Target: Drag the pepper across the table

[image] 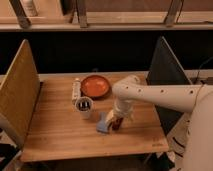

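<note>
pepper (116, 124) dark red | sponge (102, 125) blue | bowl (95, 86) orange | white hand (118, 119) at pepper

— Where is the pepper (116, 125)?
— Toward the near right of the table (55, 131). It is small, dark red and elongated, and partly hidden by the gripper (118, 119), which is still a little way above it.
— And the table?
— Square, made of light wooden planks.

Robot test lab, prob.: butcher-block table (55, 131) walled on 2 sides by a yellowish board (20, 92) & a dark panel (165, 70), metal rails (100, 26) behind, white robot arm (160, 95) w/ gripper (116, 121) low over the table's front-right part.
</note>
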### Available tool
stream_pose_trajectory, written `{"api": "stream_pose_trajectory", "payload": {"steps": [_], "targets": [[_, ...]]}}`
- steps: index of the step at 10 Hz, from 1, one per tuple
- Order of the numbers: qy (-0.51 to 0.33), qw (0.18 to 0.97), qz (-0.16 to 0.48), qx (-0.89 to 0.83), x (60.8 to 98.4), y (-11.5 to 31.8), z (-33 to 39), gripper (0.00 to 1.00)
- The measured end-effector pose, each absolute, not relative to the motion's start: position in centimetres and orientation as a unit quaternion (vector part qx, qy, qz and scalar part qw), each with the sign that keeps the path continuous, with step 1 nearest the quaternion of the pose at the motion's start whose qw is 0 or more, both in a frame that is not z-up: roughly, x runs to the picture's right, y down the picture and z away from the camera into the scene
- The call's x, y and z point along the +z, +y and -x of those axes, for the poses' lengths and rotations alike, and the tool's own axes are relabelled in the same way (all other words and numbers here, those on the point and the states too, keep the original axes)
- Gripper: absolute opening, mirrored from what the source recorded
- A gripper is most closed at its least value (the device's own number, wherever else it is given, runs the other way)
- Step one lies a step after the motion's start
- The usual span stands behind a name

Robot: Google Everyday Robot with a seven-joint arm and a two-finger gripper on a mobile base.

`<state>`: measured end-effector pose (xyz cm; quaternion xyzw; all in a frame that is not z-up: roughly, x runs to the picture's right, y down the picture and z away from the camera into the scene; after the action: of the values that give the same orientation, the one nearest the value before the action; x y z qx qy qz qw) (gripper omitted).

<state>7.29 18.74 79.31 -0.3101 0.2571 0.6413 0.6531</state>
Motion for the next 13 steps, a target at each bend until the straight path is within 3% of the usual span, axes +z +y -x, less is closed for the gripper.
{"api": "stream_pose_trajectory", "payload": {"steps": [6, 10, 13], "targets": [[0.277, 0.655, 0.328, 0.622, 83.7, 20.0, -6.4, 0.80], [0.261, 0.635, 0.295, 0.665, 83.2, 16.2, -10.3, 0.80], [0.268, 0.619, 0.293, 0.678, 83.2, 17.0, -12.2, 0.80]]}}
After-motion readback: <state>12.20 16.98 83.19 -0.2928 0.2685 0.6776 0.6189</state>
